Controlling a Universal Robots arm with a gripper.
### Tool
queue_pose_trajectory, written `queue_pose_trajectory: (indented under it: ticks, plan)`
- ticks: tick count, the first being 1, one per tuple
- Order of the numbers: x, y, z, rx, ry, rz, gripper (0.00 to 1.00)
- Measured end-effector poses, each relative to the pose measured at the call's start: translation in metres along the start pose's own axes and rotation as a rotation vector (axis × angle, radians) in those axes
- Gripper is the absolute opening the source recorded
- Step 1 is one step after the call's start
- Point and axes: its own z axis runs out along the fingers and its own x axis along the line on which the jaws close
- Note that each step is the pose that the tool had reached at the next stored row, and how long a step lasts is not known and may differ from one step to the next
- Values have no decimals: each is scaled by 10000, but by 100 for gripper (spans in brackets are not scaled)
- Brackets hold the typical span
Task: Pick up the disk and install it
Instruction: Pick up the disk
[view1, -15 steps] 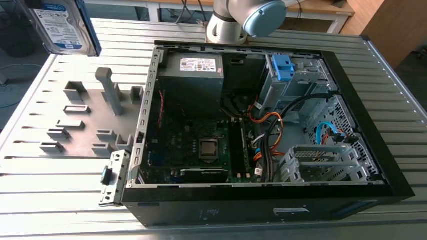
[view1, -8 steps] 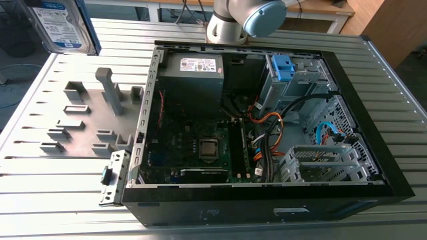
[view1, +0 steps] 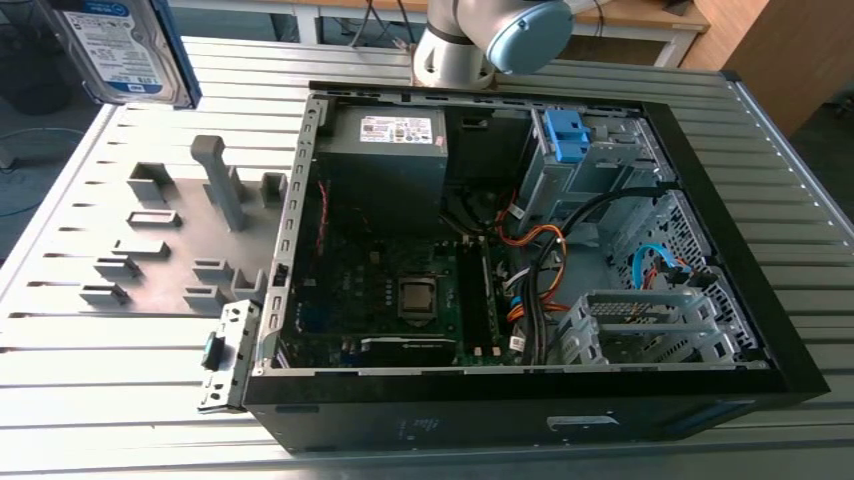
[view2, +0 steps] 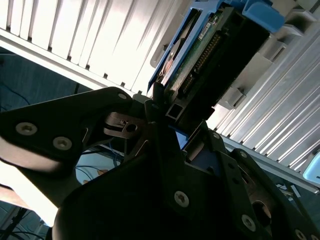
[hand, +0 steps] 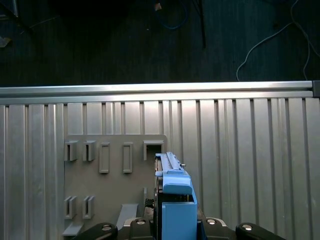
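The disk, a silver drive with a white-and-blue label and blue side rails, hangs in the air at the exterior view's upper left, above the table's far corner. In the second wrist view the disk is seen edge-on, with its circuit board and connector showing, and my gripper is shut on its lower end. In the first wrist view the disk's blue rail stands upright between the gripper's black fingers, over the grey fixture plate.
An open black computer case lies on the slatted aluminium table. Inside are a grey power-supply box, a blue bracket in the drive bay, cables and a metal cage. The fixture plate carries upright holders.
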Motion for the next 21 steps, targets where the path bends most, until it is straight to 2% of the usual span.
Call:
queue_pose_trajectory:
  ticks: [21]
  plan:
    - [-3,-1,-50,-1,-13,0,36]
